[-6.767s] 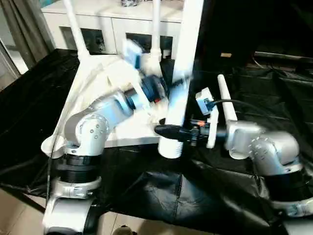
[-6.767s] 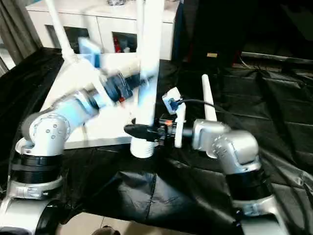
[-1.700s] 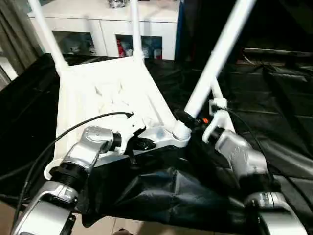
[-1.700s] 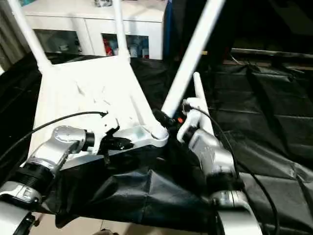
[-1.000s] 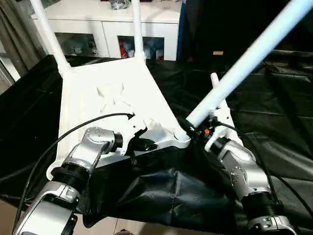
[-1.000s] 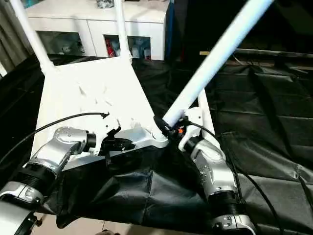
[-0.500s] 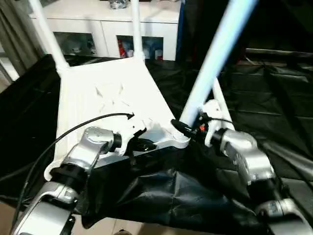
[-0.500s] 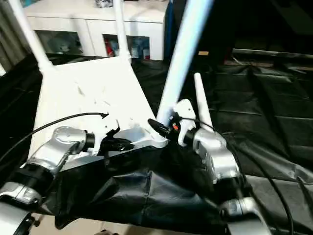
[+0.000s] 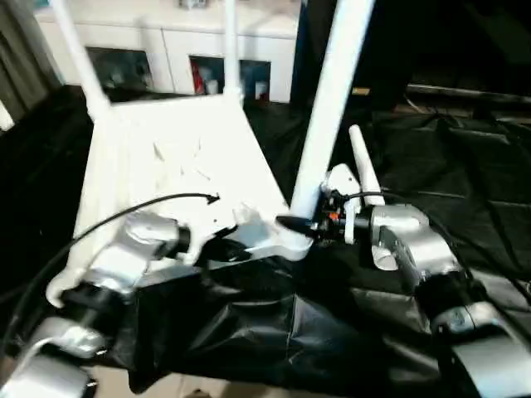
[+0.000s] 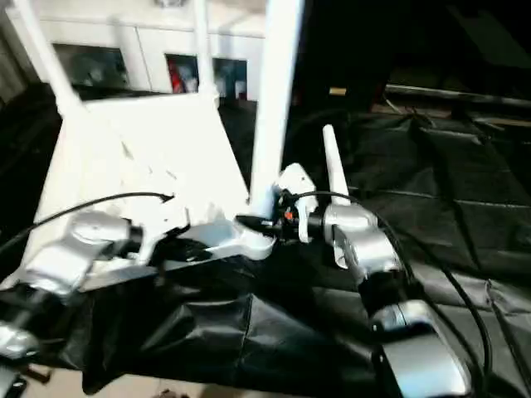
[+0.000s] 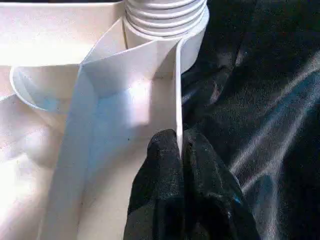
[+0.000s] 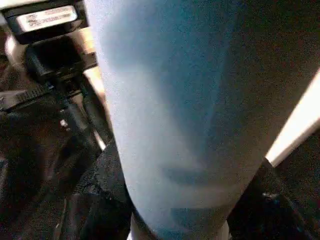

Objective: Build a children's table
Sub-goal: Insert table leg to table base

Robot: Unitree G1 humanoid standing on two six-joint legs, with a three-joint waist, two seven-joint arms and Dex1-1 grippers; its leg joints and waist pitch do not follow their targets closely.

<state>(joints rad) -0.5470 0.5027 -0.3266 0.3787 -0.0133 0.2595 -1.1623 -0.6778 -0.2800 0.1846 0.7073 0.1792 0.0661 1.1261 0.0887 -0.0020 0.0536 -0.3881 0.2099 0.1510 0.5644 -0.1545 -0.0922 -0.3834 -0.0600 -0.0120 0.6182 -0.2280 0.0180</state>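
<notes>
The children's table top (image 9: 166,157) lies upside down on black cloth, ribbed underside up. Two white legs (image 9: 76,58) (image 9: 231,46) stand in its far corner sockets. A third leg (image 9: 328,108) rises almost upright from the near right corner socket (image 11: 165,20). My right gripper (image 9: 303,225) is shut on this leg's base, black fingers (image 12: 106,172) on either side of it. My left gripper (image 9: 228,251) is shut on the top's thin near rim (image 11: 178,100), close to that socket. Another leg (image 9: 362,170) lies loose on the cloth to the right.
A white glass-door cabinet (image 9: 170,50) stands behind the work surface. Crumpled black cloth (image 9: 274,332) hangs over the front edge. A black cable (image 9: 124,211) runs from my left wrist across the table top. Dark cloth spreads to the right (image 9: 473,182).
My right arm has swung the held leg from leaning right to almost upright in the corner socket. The left gripper has kept its hold on the rim. The camera has shifted slightly.
</notes>
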